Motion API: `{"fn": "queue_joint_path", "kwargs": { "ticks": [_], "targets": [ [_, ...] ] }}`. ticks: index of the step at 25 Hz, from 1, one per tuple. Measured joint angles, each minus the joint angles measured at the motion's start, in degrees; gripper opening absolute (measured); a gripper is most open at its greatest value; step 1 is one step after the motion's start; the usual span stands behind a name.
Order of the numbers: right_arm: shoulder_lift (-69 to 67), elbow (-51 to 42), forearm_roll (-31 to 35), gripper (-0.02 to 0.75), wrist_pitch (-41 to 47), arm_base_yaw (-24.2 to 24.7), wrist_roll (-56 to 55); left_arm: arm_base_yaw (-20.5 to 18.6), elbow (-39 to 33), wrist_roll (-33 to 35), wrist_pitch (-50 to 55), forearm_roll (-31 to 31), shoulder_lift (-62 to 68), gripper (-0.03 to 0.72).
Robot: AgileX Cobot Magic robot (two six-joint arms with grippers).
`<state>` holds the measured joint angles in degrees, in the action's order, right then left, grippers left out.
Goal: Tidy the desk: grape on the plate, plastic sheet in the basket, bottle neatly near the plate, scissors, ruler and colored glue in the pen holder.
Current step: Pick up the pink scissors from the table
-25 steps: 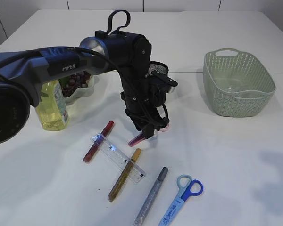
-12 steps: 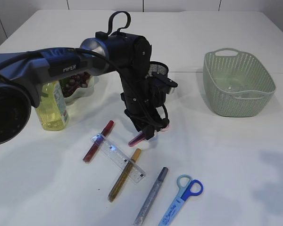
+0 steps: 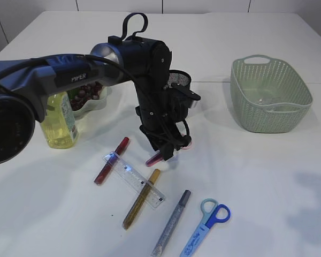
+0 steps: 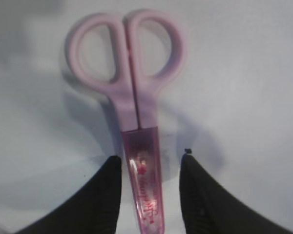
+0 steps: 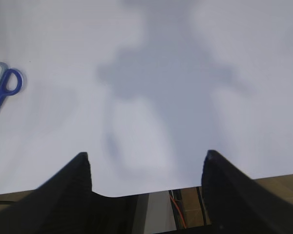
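Pink scissors [image 4: 136, 109] lie on the white table, blades in a clear pink sheath. My left gripper [image 4: 151, 158] is open with one jaw on each side of the sheath and a gap on both sides. In the exterior view the left gripper [image 3: 165, 153] points down at the pink scissors [image 3: 154, 158] in front of the black mesh pen holder [image 3: 178, 80]. A clear ruler [image 3: 134, 179], red [image 3: 111, 160], gold [image 3: 141, 199] and silver [image 3: 172, 222] glue sticks and blue scissors [image 3: 205, 228] lie nearer the front. My right gripper [image 5: 145, 161] is open and empty over the table's edge.
A yellow bottle [image 3: 58, 120] stands at the left by a plate [image 3: 83, 108] holding grapes [image 3: 86, 91]. A green basket [image 3: 270, 96] stands at the back right with something clear inside. The blue scissors' handles [image 5: 5, 83] show at the left of the right wrist view.
The left gripper has shifted only very slightly over the pink scissors. Nothing else has moved.
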<state>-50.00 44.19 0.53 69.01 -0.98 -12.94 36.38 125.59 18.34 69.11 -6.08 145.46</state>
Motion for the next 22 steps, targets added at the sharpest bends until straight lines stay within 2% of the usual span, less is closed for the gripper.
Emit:
{"fn": "queue_joint_path", "kwargs": {
  "ticks": [22],
  "targets": [
    [0.0,0.0,0.0,0.548,0.0,0.0,0.0,-0.17,0.0,0.0,0.53,0.0,0.14,0.279]
  ]
}}
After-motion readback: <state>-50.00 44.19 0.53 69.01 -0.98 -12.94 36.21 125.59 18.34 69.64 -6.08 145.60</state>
